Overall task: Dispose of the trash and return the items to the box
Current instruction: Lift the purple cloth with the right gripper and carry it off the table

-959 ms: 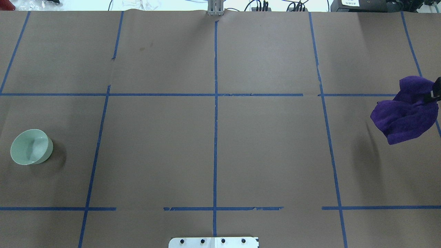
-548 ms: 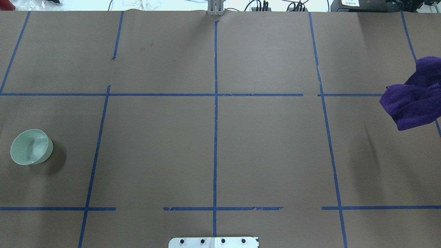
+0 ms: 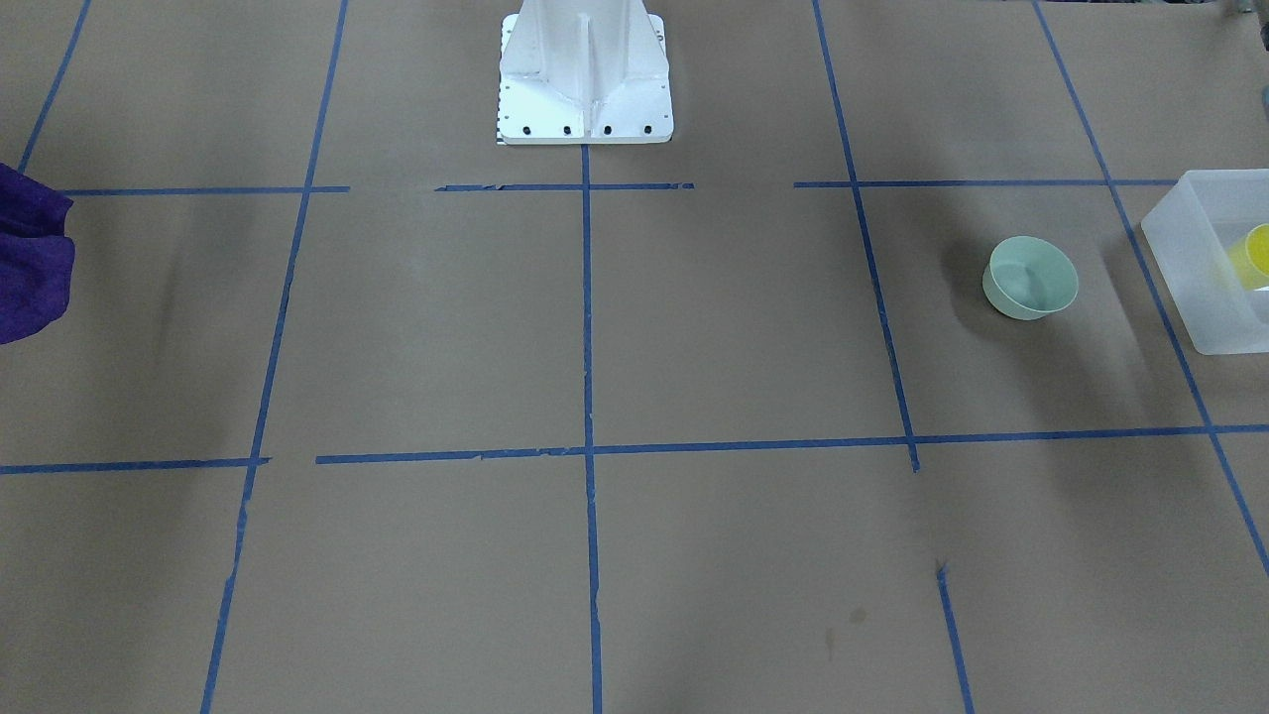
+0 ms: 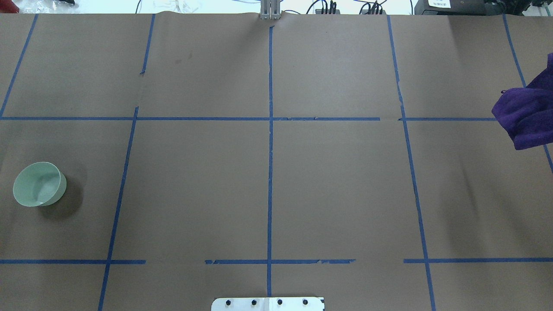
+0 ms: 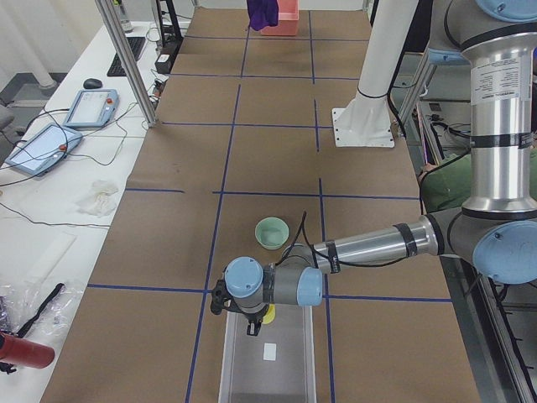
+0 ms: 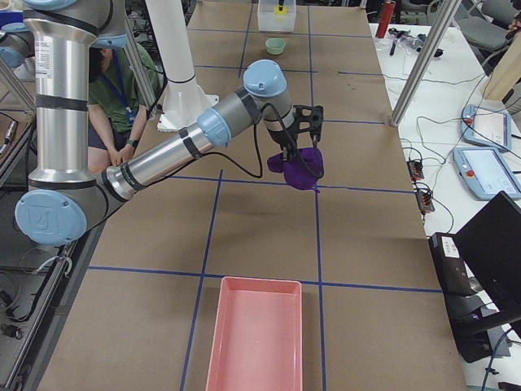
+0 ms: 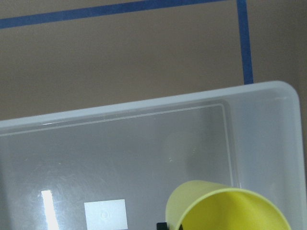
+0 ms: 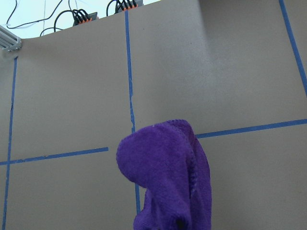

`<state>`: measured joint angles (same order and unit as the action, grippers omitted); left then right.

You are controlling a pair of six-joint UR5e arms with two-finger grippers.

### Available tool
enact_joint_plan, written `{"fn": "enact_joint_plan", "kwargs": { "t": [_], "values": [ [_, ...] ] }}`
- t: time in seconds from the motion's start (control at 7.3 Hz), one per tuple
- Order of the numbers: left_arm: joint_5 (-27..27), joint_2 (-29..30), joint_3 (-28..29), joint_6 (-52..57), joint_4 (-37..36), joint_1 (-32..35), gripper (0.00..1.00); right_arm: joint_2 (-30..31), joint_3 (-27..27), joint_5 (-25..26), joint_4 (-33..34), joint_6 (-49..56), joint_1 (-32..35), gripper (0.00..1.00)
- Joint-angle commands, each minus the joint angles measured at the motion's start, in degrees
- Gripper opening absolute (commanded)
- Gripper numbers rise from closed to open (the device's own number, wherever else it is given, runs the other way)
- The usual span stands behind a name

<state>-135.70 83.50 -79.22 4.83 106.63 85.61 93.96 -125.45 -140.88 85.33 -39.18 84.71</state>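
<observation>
The pale green bowl (image 4: 39, 184) stands upright on the table, also in the front view (image 3: 1031, 278). The frosted box (image 3: 1205, 297) stands just beyond it at the table's left end. My left gripper (image 5: 250, 321) hangs over the box (image 7: 120, 158) and is shut on the yellow cup (image 7: 230, 206), which sits tilted within the box's rim (image 3: 1257, 253). My right gripper (image 6: 298, 151) is shut on a purple cloth (image 6: 298, 169) and holds it in the air over the table's right end (image 4: 527, 121). The cloth hides its fingers in the right wrist view (image 8: 168, 177).
A pink tray (image 6: 252, 334) lies at the table's right end, below and in front of the cloth. The foot of a white post (image 3: 585, 74) stands mid-table at the near edge. Blue tape lines grid the brown table cover. A white label lies on the box floor (image 7: 105, 214).
The purple cloth has moved to the right and a little toward the far side, now partly past the overhead view's right edge. The bowl has not moved.
</observation>
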Motion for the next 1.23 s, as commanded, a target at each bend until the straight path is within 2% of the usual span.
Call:
{"fn": "enact_joint_plan", "kwargs": {
  "t": [0.0,0.14,0.27,0.68,0.82,0.96,1.1],
  "values": [
    [0.0,0.0,0.2,0.2,2.4,-0.6,0.77,0.2,-0.3,0.1,0.0,0.1,1.9,0.0],
    [0.0,0.0,0.0,0.4,3.1,-0.6,1.0,0.2,-0.3,0.2,0.0,0.2,2.4,0.0],
    [0.2,-0.1,-0.8,0.4,3.2,-0.5,1.0,0.2,-0.3,0.3,0.0,0.1,2.7,0.0],
    [1.0,-4.5,-13.9,0.4,2.3,1.4,1.0,0.7,-0.3,0.4,0.1,0.2,3.5,0.0],
    [2.2,-5.9,-16.3,2.4,2.2,4.7,1.0,1.1,-0.3,0.7,0.1,0.2,3.5,0.0],
    [7.4,-6.2,-21.2,3.4,1.5,7.7,1.0,1.6,-0.2,1.0,0.1,0.7,4.1,0.0],
    [8.5,-6.2,-25.5,3.1,-2.1,8.9,1.0,2.2,-0.1,2.1,0.2,2.8,4.8,0.0]
  ]
}}
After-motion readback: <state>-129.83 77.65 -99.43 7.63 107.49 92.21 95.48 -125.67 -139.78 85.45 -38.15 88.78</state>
